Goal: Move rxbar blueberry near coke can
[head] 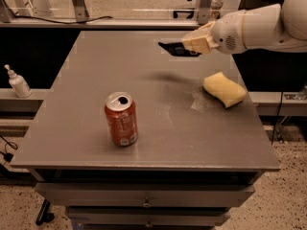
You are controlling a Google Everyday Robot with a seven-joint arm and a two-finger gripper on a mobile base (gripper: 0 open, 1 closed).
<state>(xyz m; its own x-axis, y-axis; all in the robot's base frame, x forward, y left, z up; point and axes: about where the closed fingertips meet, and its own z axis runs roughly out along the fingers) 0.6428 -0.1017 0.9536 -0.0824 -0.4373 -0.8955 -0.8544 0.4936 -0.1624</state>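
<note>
The coke can [121,119] stands upright on the grey table [86,80], front left of centre. My gripper [191,45] hangs above the table's far right part, at the end of the white arm [259,28] that reaches in from the right. It is shut on the rxbar blueberry [173,48], a dark flat bar that sticks out to the left of the fingers and is held in the air, level. Its shadow lies on the table below it. The bar is well up and to the right of the can.
A yellow sponge [224,89] lies on the table's right side, under the arm. A white pump bottle [18,82] stands on a ledge to the left of the table. Drawers [144,195] run below the front edge.
</note>
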